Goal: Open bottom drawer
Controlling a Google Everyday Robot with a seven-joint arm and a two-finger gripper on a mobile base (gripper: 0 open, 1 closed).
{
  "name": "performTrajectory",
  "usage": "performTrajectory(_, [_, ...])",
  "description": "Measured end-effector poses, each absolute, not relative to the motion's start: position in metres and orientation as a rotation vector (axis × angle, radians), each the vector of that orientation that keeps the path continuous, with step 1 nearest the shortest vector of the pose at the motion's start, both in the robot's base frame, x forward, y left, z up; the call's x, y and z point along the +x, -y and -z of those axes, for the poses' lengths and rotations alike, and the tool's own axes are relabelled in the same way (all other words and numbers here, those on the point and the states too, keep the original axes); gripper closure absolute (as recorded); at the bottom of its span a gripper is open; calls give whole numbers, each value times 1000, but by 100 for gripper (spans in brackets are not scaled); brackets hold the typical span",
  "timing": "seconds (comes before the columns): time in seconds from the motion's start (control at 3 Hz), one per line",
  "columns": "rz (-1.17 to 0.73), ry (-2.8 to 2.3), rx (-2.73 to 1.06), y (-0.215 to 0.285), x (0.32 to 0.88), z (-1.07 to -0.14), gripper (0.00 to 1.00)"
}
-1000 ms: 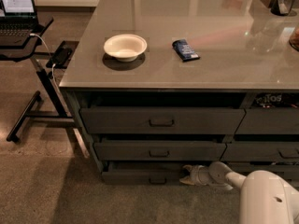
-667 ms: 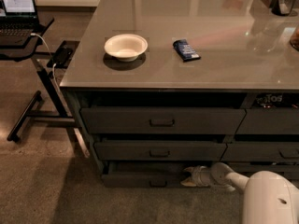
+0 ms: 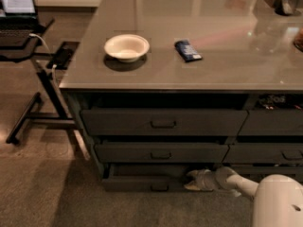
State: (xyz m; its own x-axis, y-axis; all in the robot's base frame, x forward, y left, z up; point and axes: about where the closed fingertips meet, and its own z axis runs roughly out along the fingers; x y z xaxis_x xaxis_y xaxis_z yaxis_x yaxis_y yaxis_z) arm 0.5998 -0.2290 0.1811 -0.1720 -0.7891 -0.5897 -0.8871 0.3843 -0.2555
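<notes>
The bottom drawer (image 3: 137,182) is the lowest, slimmest grey front in the left column, with a small dark pull handle (image 3: 159,188) at its centre. It stands pulled out a little, and a dark gap shows above its front. My gripper (image 3: 189,179) is at the drawer's right end, just right of the handle, reaching in from the lower right on a white arm (image 3: 277,200).
Two taller drawers (image 3: 163,122) sit above it, and a neighbouring drawer column (image 3: 274,124) stands to the right. On the grey counter are a white bowl (image 3: 126,47) and a blue packet (image 3: 188,50). A laptop stand (image 3: 35,79) stands at left on the carpet.
The bottom drawer's front has come out slightly toward the camera. The gripper stays at its right end.
</notes>
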Motion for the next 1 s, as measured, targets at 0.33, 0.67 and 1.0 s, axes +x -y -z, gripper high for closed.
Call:
performTrajectory(0.33, [-192,-1989,-1436,229,600,-181,81])
performTrajectory(0.67, [-192,-1989,-1436,229,600,-181,58])
performTrajectory(1.0, [-192,-1989,-1436,229,600,-181,35])
